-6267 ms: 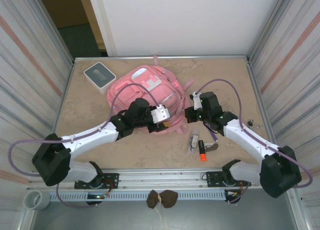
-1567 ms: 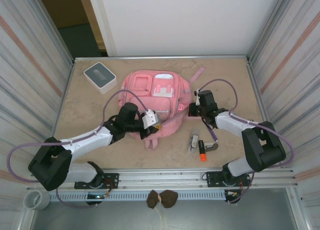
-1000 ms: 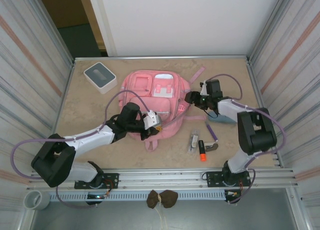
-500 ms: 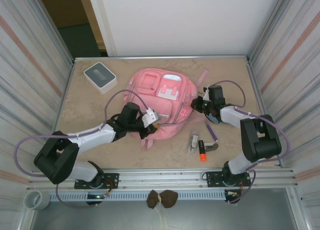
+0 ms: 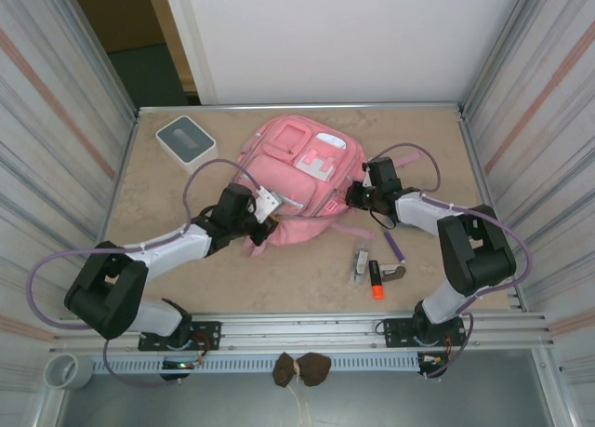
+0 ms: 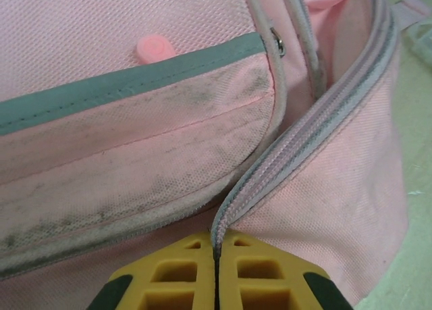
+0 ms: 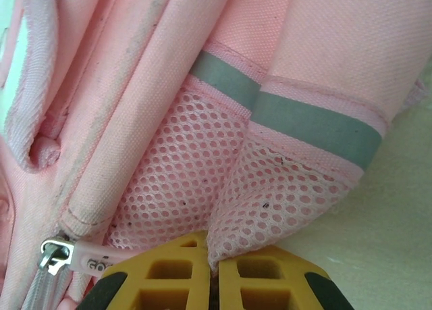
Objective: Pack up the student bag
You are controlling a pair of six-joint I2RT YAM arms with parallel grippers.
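Left gripper [image 6: 216,254] pinches the zip seam [image 6: 304,138] of the student bag [image 5: 279,162], right gripper [image 7: 212,257] its mesh pocket [image 7: 202,188] — both clenched, probably stretching it taut for unzipping.

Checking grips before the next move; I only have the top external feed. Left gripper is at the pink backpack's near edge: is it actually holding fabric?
Observer: Yes. In the left wrist view the left gripper is shut on a ridged seam strip of the backpack, with the strip pinched between its yellow pads.
Operator: And the right one?
Observer: The right gripper is shut on a fold of the pink mesh side pocket, below the pocket's grey band.
Operator: Any zip pull near it?
Observer: A metal zip slider with a pink tab sits just left of that gripper, not gripped.
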